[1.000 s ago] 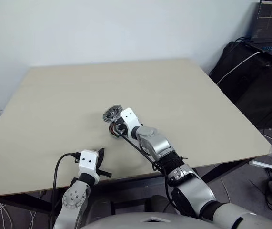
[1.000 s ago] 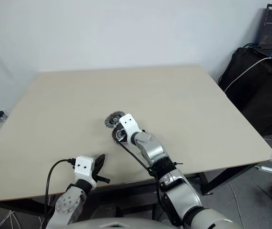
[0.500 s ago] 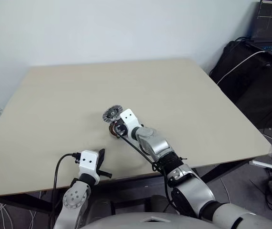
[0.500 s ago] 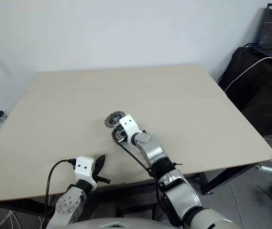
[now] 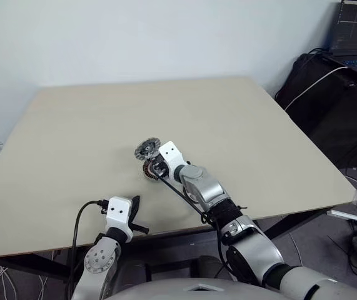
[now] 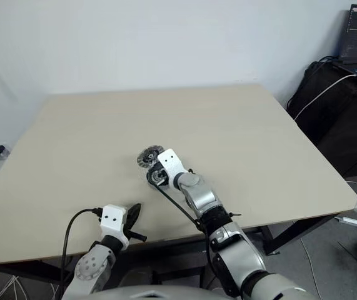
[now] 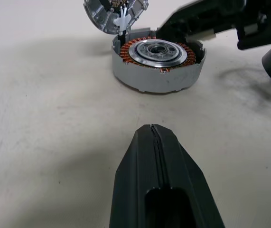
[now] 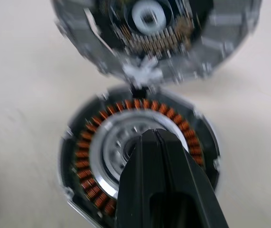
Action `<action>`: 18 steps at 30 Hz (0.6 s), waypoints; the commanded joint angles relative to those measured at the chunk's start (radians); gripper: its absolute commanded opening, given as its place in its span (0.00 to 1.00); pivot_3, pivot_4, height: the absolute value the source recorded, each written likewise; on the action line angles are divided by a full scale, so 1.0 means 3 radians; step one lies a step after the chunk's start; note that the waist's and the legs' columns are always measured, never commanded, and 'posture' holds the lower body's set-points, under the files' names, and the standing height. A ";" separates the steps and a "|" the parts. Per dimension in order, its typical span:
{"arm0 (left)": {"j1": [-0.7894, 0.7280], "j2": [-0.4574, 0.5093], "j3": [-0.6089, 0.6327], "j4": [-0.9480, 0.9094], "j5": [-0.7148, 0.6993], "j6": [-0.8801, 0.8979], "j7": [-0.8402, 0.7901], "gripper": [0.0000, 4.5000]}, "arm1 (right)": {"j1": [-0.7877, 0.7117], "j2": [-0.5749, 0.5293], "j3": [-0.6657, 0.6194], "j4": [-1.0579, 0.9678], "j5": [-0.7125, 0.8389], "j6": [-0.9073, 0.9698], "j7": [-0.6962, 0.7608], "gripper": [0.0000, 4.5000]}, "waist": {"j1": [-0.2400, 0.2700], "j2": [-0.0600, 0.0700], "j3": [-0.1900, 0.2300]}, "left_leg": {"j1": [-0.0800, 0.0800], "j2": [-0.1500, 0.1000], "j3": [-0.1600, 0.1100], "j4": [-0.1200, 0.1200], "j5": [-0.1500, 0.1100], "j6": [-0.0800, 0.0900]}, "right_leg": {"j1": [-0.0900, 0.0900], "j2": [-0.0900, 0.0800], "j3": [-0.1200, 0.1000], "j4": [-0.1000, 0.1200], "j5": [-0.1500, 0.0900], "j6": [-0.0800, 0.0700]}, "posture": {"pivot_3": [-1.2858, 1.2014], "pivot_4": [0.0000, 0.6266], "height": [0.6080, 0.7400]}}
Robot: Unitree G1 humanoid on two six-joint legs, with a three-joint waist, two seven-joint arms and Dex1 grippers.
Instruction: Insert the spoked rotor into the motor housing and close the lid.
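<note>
A pale beige desk [image 5: 241, 119] stands before a white wall. Near its middle we see the motor housing [image 7: 158, 66], open, its copper-brown windings ringing a shiny silver centre. The lid [image 7: 115, 14] stands tilted up at the housing's far edge, joined to it. Our right end effector [image 8: 155, 137] hovers over the housing's silver centre, its fingers pressed together and holding nothing. Our left end effector [image 7: 152, 130], likewise closed and empty, sits well apart near the desk's front edge, pointing at the housing. A laptop [image 5: 356, 34] glows at far right.
</note>
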 commanded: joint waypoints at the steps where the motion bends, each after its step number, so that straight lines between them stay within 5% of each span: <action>1: -0.0024 -0.0003 -0.0013 -0.0162 -0.0025 -0.0013 -0.0012 0.00 | -0.0029 0.0084 0.0003 -0.0179 0.0032 -0.0155 0.0022 0.00 | 0.0000 0.0000 0.0000 | 0.0000 0.0000 0.0000 0.0000 0.0000 0.0000 | 0.0000 0.0000 0.0000 0.0000 0.0000 0.0000 | 0.52 0.00 1.00; 18: 0.0028 0.0006 -0.0019 -0.0245 -0.0036 0.0030 -0.0021 0.00 | 0.0158 -0.0167 -0.0038 -0.0035 -0.0046 -0.0086 0.0047 0.00 | 0.0003 0.0003 -0.0008 | 0.0001 0.0000 0.0001 0.0000 0.0000 0.0000 | 0.0001 0.0000 0.0002 0.0000 0.0001 -0.0001 | 0.52 0.00 1.00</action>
